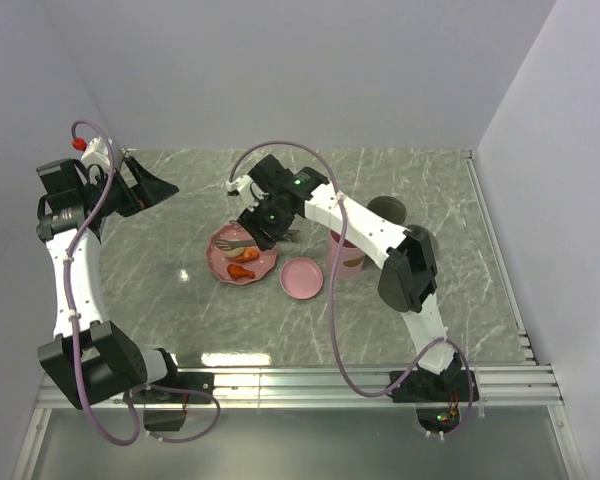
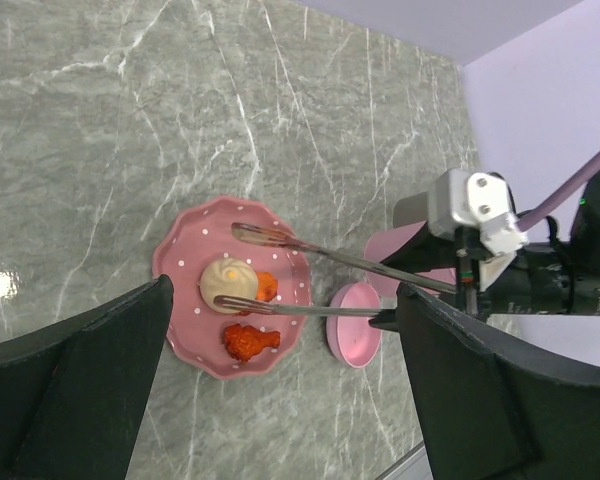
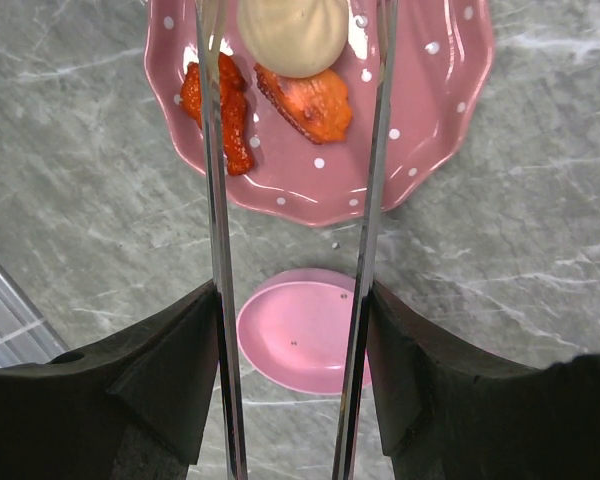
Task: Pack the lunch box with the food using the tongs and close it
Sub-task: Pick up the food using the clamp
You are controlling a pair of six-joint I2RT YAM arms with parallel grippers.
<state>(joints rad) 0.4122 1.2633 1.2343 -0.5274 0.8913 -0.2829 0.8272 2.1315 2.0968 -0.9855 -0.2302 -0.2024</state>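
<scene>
The pink dotted plate [image 1: 220,262] [image 2: 180,330] [image 3: 430,130] carries the food: a cream ball [image 2: 228,283] [image 3: 293,30] and two orange-red pieces [image 2: 248,341] [image 3: 220,110] [image 3: 308,102]. My right gripper [image 1: 270,225] [image 3: 293,290] holds the silver tongs [image 1: 242,243] [image 2: 360,262] [image 3: 215,200]. The tong arms are spread above the plate, with the ball between their tips and not pinched. The pink lunch box [image 1: 346,252] stands right of the plate, partly behind my right arm. Its lid [image 1: 302,278] [image 2: 355,325] [image 3: 300,335] lies open side up beside it. My left gripper [image 1: 150,185] [image 2: 285,330] hangs open and empty, high at the far left.
A dark round object [image 1: 388,208] sits behind the right arm near the lunch box. Walls close the table at the back and on both sides. A metal rail [image 1: 310,380] runs along the near edge.
</scene>
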